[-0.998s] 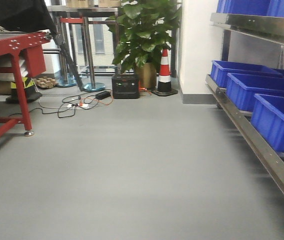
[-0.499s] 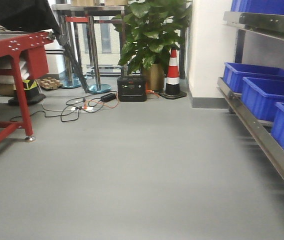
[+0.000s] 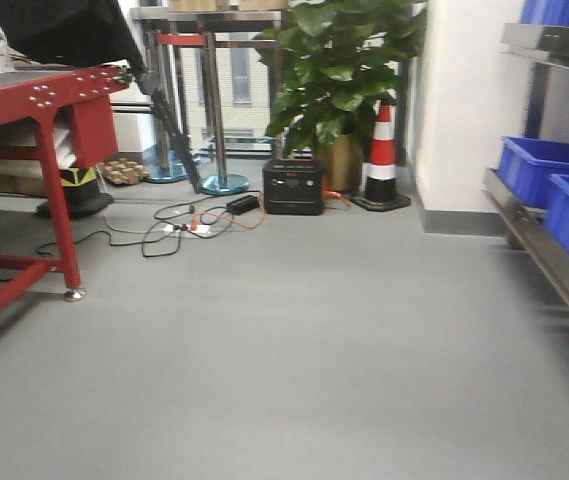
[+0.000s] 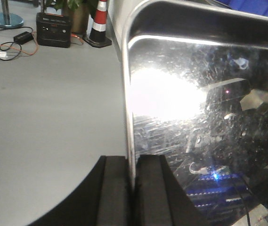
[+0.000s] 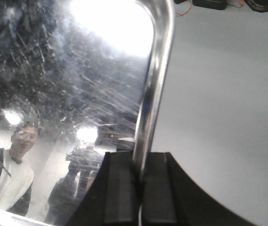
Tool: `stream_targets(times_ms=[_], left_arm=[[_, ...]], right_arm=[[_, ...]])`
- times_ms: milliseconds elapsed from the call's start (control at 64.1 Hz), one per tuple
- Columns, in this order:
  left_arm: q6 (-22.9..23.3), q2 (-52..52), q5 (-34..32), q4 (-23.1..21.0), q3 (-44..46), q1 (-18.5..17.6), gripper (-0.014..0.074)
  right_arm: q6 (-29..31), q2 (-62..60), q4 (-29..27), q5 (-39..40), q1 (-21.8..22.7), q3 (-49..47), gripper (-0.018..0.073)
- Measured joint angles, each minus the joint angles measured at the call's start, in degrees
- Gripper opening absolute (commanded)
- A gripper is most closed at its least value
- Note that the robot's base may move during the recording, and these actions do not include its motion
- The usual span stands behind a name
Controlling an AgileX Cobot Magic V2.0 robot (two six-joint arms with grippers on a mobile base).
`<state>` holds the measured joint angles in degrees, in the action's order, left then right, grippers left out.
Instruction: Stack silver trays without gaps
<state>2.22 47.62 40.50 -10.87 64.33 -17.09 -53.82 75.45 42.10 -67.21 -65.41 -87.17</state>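
The front camera looks low along the floor [image 3: 294, 380] toward a cone [image 3: 382, 150]. Wrist cameras sit close behind the left end effector [image 4: 133, 188] and the right end effector [image 5: 141, 188]. The left one shares that cone, the right perhaps too.

Workshop: red workbench [image 3: 34, 100], blue bins [image 3: 547, 166]

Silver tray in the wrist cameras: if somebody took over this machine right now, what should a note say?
Left gripper: shut on the silver tray by its rim.
Right gripper: shut on a rim too, seemingly the same tray's opposite side.
Tray is over bare floor, not set down.
Front view shows no stack, only blue bins on the right.
Left: find the other trays and seat this one flush.
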Motion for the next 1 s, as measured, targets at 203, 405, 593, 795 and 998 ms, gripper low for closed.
stream_targets(times_ms=[203, 405, 593, 795, 998], left_arm=[[0.00, 0.00, 0.00, 0.00, 0.00, 0.00, -0.0016], [0.00, 0.00, 0.00, 0.00, 0.00, 0.00, -0.0016], [0.00, 0.00, 0.00, 0.00, 0.00, 0.00, -0.0016], [0.00, 0.00, 0.00, 0.00, 0.00, 0.00, -0.0016], [0.00, 0.00, 0.00, 0.00, 0.00, 0.00, -0.0016]], right_arm=[[0.00, 0.00, 0.00, 0.00, 0.00, 0.00, -0.0059], [0.00, 0.00, 0.00, 0.00, 0.00, 0.00, -0.0059], [0.00, 0.00, 0.00, 0.10, 0.00, 0.00, -0.0059], [0.00, 0.00, 0.00, 0.22, 0.00, 0.00, -0.0059], [0.00, 0.00, 0.00, 0.22, 0.00, 0.00, -0.0059]])
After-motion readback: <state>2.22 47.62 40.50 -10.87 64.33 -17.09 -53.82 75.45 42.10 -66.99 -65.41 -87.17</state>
